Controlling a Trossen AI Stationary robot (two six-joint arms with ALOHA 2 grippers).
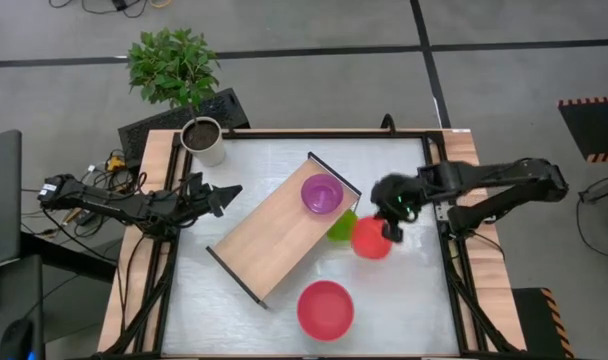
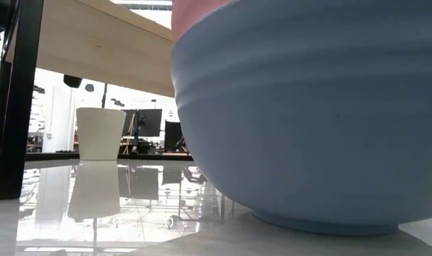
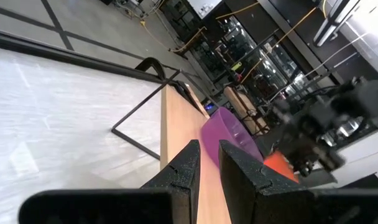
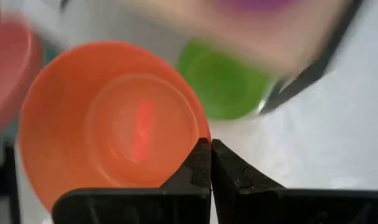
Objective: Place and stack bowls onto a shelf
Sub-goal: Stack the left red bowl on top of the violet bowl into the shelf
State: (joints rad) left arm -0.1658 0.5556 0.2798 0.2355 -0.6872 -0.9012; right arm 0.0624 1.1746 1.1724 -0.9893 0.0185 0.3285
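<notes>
High view, left to right: left tool (image 1: 227,192) hangs over the desk's (image 1: 404,300) left part, just off the shelf's (image 1: 274,235) near corner, holding nothing; the left wrist view shows its fingers (image 3: 188,167) almost together with only a thin gap. White plant pot (image 1: 203,141) stands at the desk's far left corner. Shelf lies diagonally across the middle, with the purple bowl (image 1: 322,193) on its upper end. Yellow-green bowl (image 1: 342,226) sits on the desk against the shelf's right edge. Small red bowl (image 1: 370,238) is just right of it, held in the air by the right tool. Right tool (image 1: 393,228) is at this bowl's right rim; the right wrist view shows its fingers (image 4: 198,165) pinched on the rim. Larger red bowl (image 1: 325,309) rests in a blue bowl low on the desk, apart from the others. Low view: the blue bowl's outer wall (image 2: 322,121) fills the right part of the frame.
</notes>
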